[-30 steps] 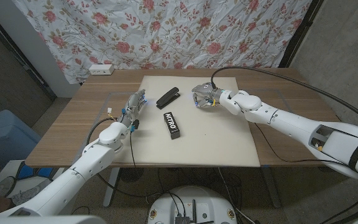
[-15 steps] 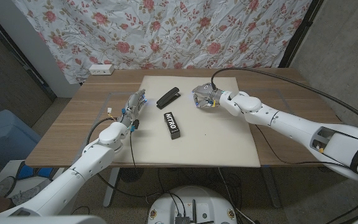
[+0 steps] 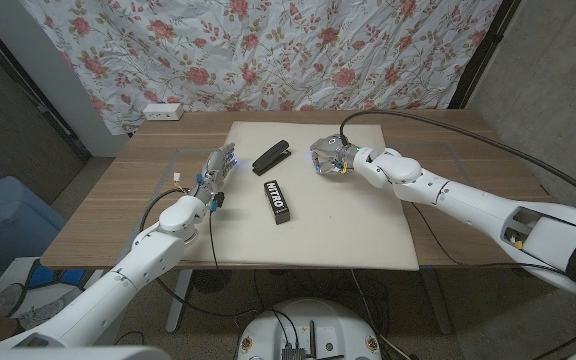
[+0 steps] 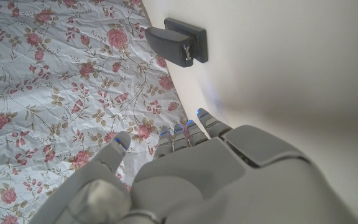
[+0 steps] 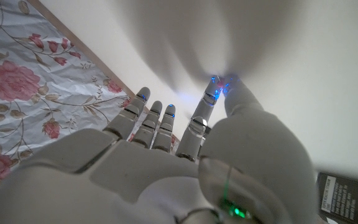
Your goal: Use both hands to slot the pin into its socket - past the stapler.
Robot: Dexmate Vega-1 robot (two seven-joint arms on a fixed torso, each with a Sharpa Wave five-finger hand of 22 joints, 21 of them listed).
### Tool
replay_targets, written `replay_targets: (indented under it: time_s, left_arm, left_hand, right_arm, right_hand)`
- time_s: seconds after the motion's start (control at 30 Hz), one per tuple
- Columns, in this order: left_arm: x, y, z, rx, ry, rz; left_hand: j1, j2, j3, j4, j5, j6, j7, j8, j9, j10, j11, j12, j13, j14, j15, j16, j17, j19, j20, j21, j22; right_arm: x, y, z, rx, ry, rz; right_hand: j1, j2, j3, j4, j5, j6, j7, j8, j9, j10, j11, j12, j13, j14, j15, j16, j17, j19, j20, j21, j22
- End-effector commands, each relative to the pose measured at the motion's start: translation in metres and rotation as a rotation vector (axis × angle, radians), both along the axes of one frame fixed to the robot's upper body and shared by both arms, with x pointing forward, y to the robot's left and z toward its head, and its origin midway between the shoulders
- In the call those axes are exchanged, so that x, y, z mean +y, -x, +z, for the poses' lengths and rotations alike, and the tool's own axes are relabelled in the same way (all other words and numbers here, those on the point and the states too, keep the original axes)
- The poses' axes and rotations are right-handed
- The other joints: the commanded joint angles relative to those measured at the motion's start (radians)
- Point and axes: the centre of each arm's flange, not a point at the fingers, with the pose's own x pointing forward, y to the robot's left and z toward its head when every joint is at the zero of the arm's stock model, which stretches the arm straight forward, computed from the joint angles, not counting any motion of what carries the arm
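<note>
right hand (image 3: pixel 328 158) fingertips pinched together on the mat (image 3: pixel 348 215), left hand (image 3: pixel 214 170) open

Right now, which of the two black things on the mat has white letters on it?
The flat black rectangular box, nearer the robot. The black stapler behind it is plain.

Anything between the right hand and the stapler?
Nothing visible: only bare mat separates the right hand from the stapler. The black box lies nearer the robot, off that line.

Left robot hand (image 3: pixel 214 172) fingers extended, right robot hand (image 3: pixel 328 157) thumb meeting a fingertip
</note>
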Motion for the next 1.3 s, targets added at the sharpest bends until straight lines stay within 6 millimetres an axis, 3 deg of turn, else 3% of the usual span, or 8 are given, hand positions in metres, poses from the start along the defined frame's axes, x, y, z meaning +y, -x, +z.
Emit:
replay_targets:
  time_s: [0.03,0.77,1.3]
  left_arm:
    - [0.003,0.002,-0.002,0.005,0.004,0.010]
    - [0.002,0.008,0.002,-0.001,-0.021,0.021]
    - [-0.004,0.031,0.028,-0.024,-0.241,0.069]
  left_hand:
    - [-0.002,0.080,0.007,0.002,0.000,0.009,-0.001,-0.003,0.005,0.002,-0.011,-0.001,0.003,-0.003,0.002,-0.001,0.003,0.014,-0.023,-0.004,0.005]
    - [-0.003,0.079,0.009,0.001,0.000,0.011,0.000,-0.002,0.005,0.000,-0.011,-0.002,0.003,-0.003,-0.002,-0.001,0.003,0.014,-0.022,-0.004,0.005]
    - [-0.001,0.080,0.011,0.000,0.000,0.016,-0.003,-0.001,0.005,0.007,-0.017,0.000,0.003,-0.003,-0.005,-0.002,0.002,0.016,-0.027,-0.004,0.005]
  right_arm:
    - [0.000,0.005,0.003,0.001,-0.037,0.014]
    - [-0.010,0.009,0.011,0.026,-0.177,0.058]
    - [-0.019,0.013,0.014,0.033,-0.314,0.098]
  right_hand:
    - [0.002,0.011,-0.001,0.003,0.003,0.029,-0.008,-0.002,-0.004,0.011,0.001,0.004,0.004,0.006,-0.031,0.004,0.003,0.006,-0.002,-0.002,0.001]
    - [0.004,0.015,-0.008,-0.002,0.001,0.042,-0.013,-0.009,-0.025,0.021,0.003,0.002,0.003,0.009,-0.031,0.006,0.005,0.008,0.001,-0.002,0.000]
    - [0.006,0.015,-0.011,-0.006,0.002,0.043,-0.012,-0.009,-0.025,0.027,0.003,0.001,0.003,0.013,-0.031,0.007,0.005,0.012,0.000,-0.002,0.000]
